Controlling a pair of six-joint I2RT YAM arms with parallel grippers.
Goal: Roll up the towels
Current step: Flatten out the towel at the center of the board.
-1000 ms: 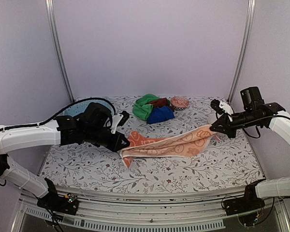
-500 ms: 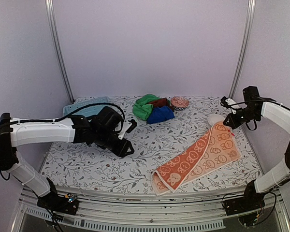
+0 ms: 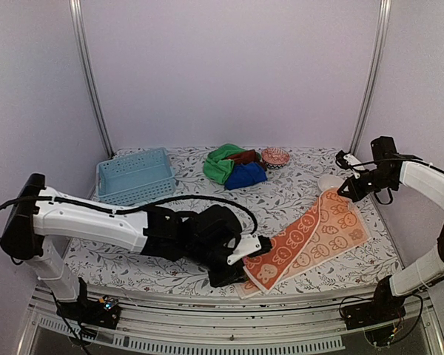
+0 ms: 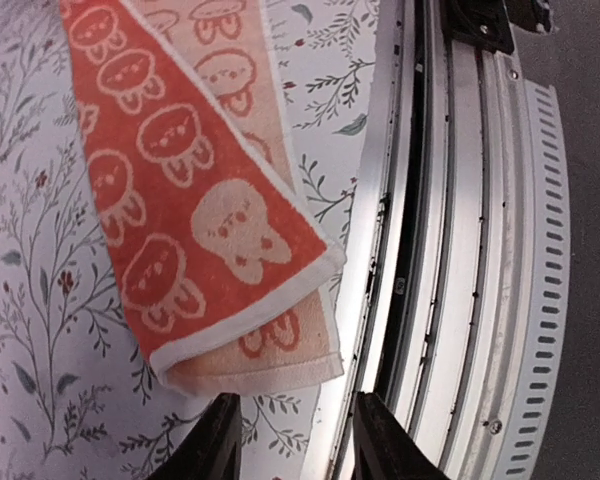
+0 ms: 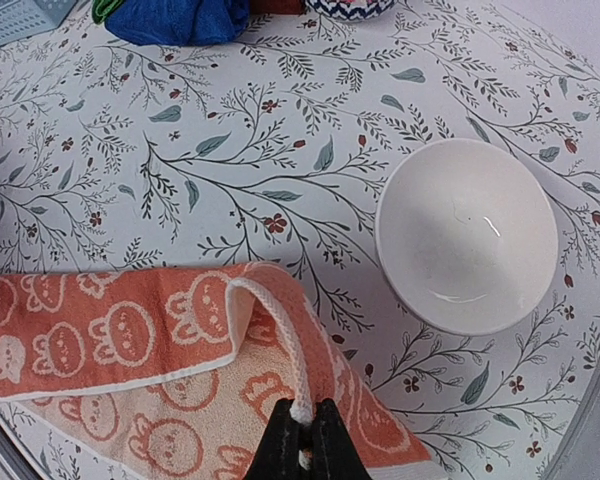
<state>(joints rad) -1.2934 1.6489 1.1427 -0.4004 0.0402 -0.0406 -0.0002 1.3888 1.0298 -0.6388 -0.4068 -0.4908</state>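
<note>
- The orange towel [image 3: 303, 240] lies folded lengthwise in a long strip on the near right of the worktop [image 3: 118, 255]; it runs from the near edge up towards the white bowl [image 3: 329, 181] at the far right.
- The green towel [image 3: 222, 163], blue towel [image 3: 246, 177] and rust-brown towel [image 3: 244, 156] sit heaped together at the far centre, well apart from both arms.
- The left hand [image 4: 295, 445] hovers just beside the strip's near end, fingers spread with nothing between them.
- The right hand [image 5: 300, 440] is pressed together, pinching the white hem at the strip's far end.
- The cloth looks light, soft and limp; it probably bunches and skews if pulled by one corner.
- Best hold, I judge: both corners of the near short edge, so the roll starts square; the far hem alone gives only weak tension.
</note>
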